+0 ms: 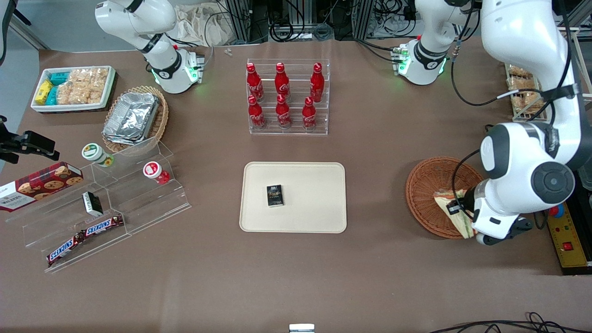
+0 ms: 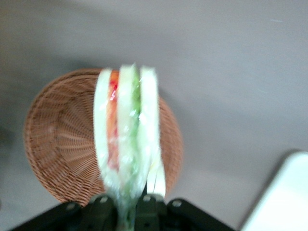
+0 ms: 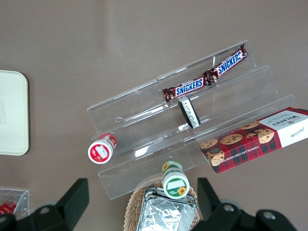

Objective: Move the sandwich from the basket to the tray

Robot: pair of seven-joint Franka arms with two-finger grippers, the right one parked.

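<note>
The end effector (image 1: 462, 213) hangs over the basket (image 1: 428, 194) at the working arm's end of the surface (image 1: 393, 277), its fingers (image 2: 103, 204) closed on the lower end of the sandwich (image 2: 126, 139); the front view shows only a pale wedge of that sandwich (image 1: 455, 210) poking out beside the arm's white wrist, over the part of the basket nearer the front camera, with much of it covered by the wrist housing.

The left wrist view gives what the front view hides; the sandwich stands on edge between the fingers, white bread outside, a red layer and a green layer within, clear wrap around it; the basket (image 2: 57, 144) lies below it and looks bare inside, though the sandwich covers its middle; whether the sandwich touches the weave cannot be told from either view. A corner of the tray (image 2: 284, 197) shows in the same view, cut off by the frame edge.

Only the front view shows the whole tray (image 1: 305, 175), well apart from the basket toward the table's middle, with a small black box (image 1: 275, 195) lying on it; the bottle rack (image 1: 287, 97) stands farther from the front camera than the tray.

The right wrist view shows one rounded end of the tray (image 3: 14, 115), the rest cut off, and the clear stepped stand (image 3: 192, 130) with Snickers bars (image 3: 204, 79), seen from above.
</note>
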